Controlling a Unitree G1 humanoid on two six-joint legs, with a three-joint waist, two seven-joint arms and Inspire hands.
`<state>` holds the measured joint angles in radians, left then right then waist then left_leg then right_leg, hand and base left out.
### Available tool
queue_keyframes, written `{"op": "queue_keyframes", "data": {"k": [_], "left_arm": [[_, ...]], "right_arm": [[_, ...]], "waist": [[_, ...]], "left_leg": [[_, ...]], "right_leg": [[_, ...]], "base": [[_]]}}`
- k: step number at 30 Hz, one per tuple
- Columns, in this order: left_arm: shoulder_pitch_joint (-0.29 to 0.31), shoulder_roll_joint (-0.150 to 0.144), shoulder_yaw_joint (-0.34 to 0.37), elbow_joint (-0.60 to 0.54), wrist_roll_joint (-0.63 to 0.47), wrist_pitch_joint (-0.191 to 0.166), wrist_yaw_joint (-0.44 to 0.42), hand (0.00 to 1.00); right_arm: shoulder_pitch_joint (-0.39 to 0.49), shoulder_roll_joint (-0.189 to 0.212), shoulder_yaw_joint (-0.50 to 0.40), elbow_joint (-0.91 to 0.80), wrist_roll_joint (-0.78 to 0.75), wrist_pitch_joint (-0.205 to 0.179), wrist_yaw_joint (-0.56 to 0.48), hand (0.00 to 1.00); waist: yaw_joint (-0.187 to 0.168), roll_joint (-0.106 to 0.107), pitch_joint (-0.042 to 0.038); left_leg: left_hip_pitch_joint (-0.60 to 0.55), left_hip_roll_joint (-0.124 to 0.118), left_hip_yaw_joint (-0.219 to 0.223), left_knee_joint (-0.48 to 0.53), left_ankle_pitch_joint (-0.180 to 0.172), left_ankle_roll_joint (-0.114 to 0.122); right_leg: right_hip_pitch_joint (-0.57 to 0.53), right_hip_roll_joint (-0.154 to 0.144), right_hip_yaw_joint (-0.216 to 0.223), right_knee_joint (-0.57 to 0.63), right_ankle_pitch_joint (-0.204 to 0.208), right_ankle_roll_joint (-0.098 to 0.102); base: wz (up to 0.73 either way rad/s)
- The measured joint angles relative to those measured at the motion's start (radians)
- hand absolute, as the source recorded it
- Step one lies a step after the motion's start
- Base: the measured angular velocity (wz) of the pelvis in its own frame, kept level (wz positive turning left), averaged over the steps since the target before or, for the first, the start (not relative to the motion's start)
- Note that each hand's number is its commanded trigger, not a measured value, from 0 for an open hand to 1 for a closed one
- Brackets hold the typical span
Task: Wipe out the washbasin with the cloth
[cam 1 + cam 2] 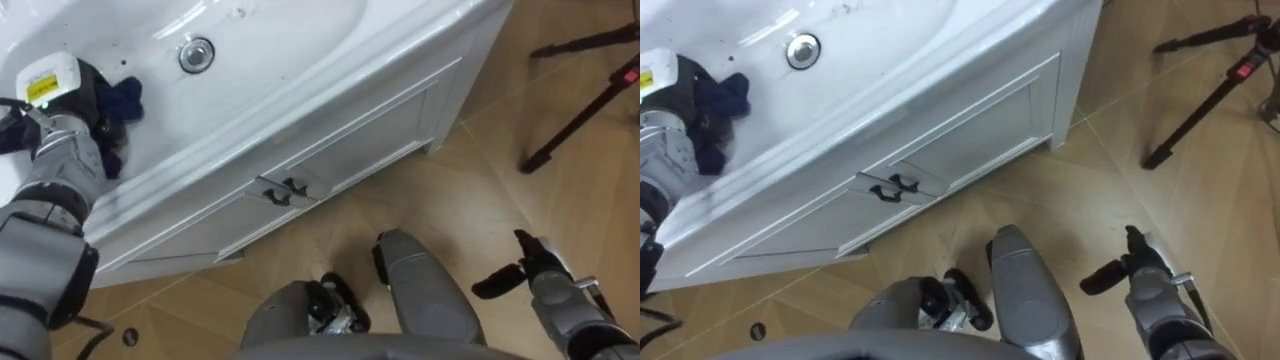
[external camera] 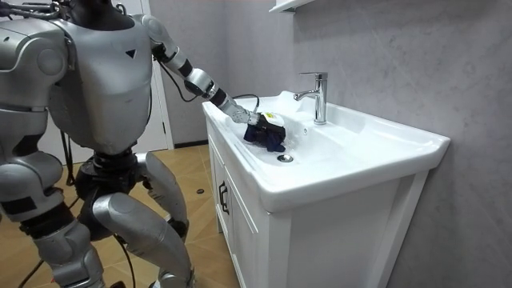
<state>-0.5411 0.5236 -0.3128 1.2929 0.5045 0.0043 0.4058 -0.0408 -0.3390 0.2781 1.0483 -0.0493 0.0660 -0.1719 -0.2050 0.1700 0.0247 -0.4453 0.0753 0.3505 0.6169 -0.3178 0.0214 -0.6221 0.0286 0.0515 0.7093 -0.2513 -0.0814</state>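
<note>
Your left hand [image 1: 72, 92] is down inside the basin [image 1: 285, 40], at the basin's left end, planted on the dark blue cloth [image 1: 124, 98]. Hand and cloth are bunched together there, dark on dark, so you cannot tell whether the hand clutches the cloth or just presses on it. The cloth lies crumpled against the white slope of the basin, part of it poking out past the hand toward the middle and part trailing toward the basin's front rim. The drain [image 1: 197, 54] sits at the basin's bottom, near the cloth but clear of it. The chrome tap [image 2: 318, 94] stands upright on the basin's back rim. Below the basin is the white cabinet [image 1: 370, 130], doors closed, with its two dark handles [image 1: 281, 190] side by side under the basin's front edge. You stand right in front of it, left arm stretched out over the rim. Your right hand [image 1: 522, 268] hangs well apart from the basin, low over the wooden floor [image 1: 470, 200], loose and holding nothing. A black tripod [image 1: 585, 95] stands on the floor beyond the basin's right end.
</note>
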Motion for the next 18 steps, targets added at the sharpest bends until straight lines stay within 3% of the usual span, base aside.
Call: {"op": "queue_keyframes", "data": {"k": [2, 3, 5, 9, 14, 18], "left_arm": [[0.019, 0.000, 0.000, -0.001, 0.001, 0.000, -0.003, 1.00], [0.034, 0.000, 0.003, -0.009, 0.001, 0.000, -0.006, 1.00], [0.048, 0.000, 0.003, -0.018, 0.001, 0.000, -0.007, 1.00], [0.078, 0.000, 0.003, -0.039, 0.000, 0.000, -0.006, 1.00], [0.101, 0.000, 0.003, -0.074, 0.000, 0.000, -0.001, 1.00], [0.102, -0.002, 0.003, -0.089, -0.001, 0.007, -0.003, 1.00]], "right_arm": [[0.003, 0.001, -0.016, 0.007, 0.000, 0.001, 0.000, 0.00], [0.004, 0.001, -0.029, 0.009, 0.001, 0.001, -0.003, 0.00], [0.003, 0.002, -0.031, 0.031, 0.002, 0.001, -0.011, 0.00], [0.010, 0.002, -0.030, 0.044, 0.000, 0.016, -0.016, 0.00], [0.008, 0.002, -0.031, 0.043, 0.000, 0.018, -0.018, 0.00], [0.001, 0.003, -0.030, 0.042, 0.002, 0.018, -0.022, 0.00]], "waist": [[0.001, -0.011, 0.0007], [0.003, -0.010, -0.0066], [0.008, -0.009, -0.0112], [0.016, -0.014, -0.0104], [0.023, -0.006, -0.0158], [0.024, -0.010, -0.0135]], "left_leg": [[0.019, -0.001, -0.004, -0.007, 0.001, -0.001], [0.024, -0.001, -0.004, -0.011, 0.002, -0.002], [0.036, 0.001, -0.004, -0.015, 0.004, -0.004], [0.061, 0.001, 0.000, -0.034, 0.007, -0.006], [0.070, 0.000, -0.005, -0.031, 0.008, -0.007], [0.069, -0.001, -0.012, -0.030, 0.008, -0.008]], "right_leg": [[0.020, 0.000, 0.000, -0.003, -0.005, -0.004], [0.027, 0.001, 0.000, -0.006, -0.006, -0.006], [0.039, 0.005, 0.001, -0.015, -0.002, -0.007], [0.060, 0.010, 0.007, -0.028, 0.001, -0.009], [0.068, 0.011, 0.006, -0.033, 0.005, -0.004], [0.069, 0.009, 0.000, -0.032, 0.004, -0.006]], "base": [[0.00], [-0.04], [-0.06], [-0.06], [0.00], [0.04]]}}
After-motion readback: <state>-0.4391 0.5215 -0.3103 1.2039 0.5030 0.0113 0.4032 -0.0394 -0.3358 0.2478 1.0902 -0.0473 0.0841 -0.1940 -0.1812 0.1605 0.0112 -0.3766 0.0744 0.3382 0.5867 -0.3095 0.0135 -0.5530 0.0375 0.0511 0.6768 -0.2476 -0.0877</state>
